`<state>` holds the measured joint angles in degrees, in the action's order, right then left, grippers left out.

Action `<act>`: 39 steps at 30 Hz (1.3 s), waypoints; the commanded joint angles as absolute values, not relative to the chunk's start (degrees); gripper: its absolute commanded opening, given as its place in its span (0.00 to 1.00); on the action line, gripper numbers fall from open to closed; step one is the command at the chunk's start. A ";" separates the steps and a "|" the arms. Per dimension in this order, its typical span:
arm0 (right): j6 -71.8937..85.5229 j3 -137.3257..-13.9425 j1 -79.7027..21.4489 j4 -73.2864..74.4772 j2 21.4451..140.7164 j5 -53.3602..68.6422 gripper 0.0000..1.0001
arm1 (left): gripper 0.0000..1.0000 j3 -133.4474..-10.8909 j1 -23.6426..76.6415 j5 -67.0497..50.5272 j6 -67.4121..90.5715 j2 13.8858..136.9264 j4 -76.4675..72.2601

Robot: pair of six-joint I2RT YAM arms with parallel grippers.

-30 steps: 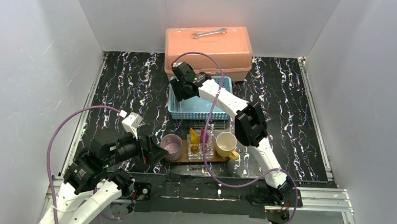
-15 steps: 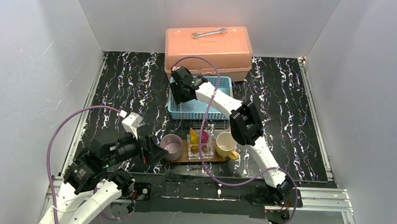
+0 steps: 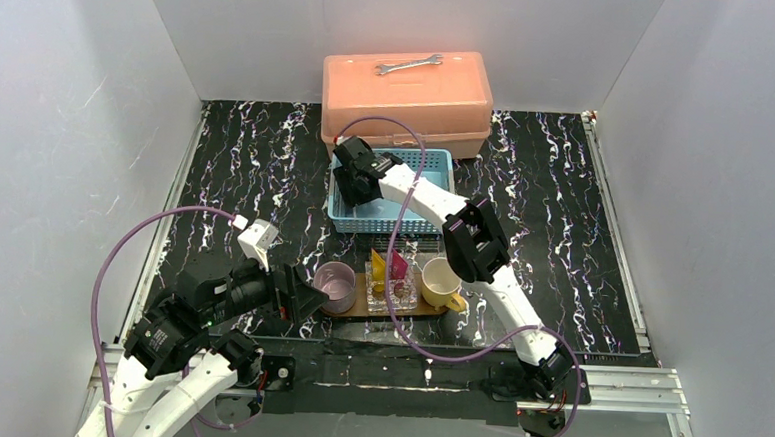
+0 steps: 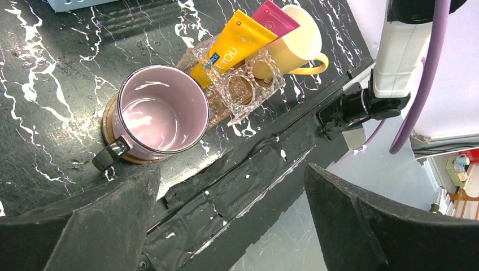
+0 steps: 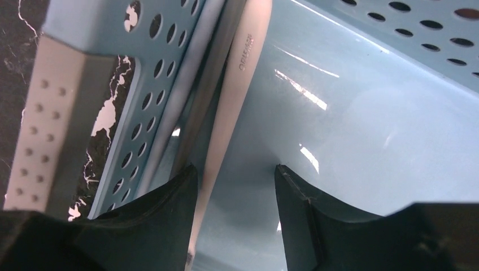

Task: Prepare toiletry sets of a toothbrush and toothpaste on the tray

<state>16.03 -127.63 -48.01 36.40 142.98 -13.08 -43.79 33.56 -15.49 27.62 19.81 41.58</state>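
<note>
Right gripper reaches down into the light-blue basket at the far middle of the table, jaws partly apart and straddling a pale toothbrush without clamping it. The brush lies close to the basket's left wall, its long axis running near to far along that wall; which end carries the bristles I cannot tell. The step in hand looks like picking up the brush. Next it needs the jaws closed squarely across the handle, a lift clear of the wall, then a carry near to the tray, where the toothpaste tubes stand. Left gripper hovers wide open and empty.
</note>
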 commanded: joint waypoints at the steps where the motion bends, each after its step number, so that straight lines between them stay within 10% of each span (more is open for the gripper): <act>1: 14.15 -128.03 -47.72 38.06 143.96 -15.46 0.60 | 0.98 -43.42 33.58 -15.91 26.94 20.43 40.87; 7: 12.73 -125.02 -47.72 37.78 142.30 -17.63 0.52 | 0.98 -43.42 33.53 -15.91 26.89 20.48 40.87; 18: 11.96 -123.58 -47.55 37.71 140.35 -16.70 0.01 | 0.98 -43.29 33.57 -15.82 26.98 20.43 40.87; 39: 9.93 -118.85 -47.20 35.59 130.16 -19.51 0.01 | 0.98 -43.33 33.58 -15.64 27.07 20.92 40.87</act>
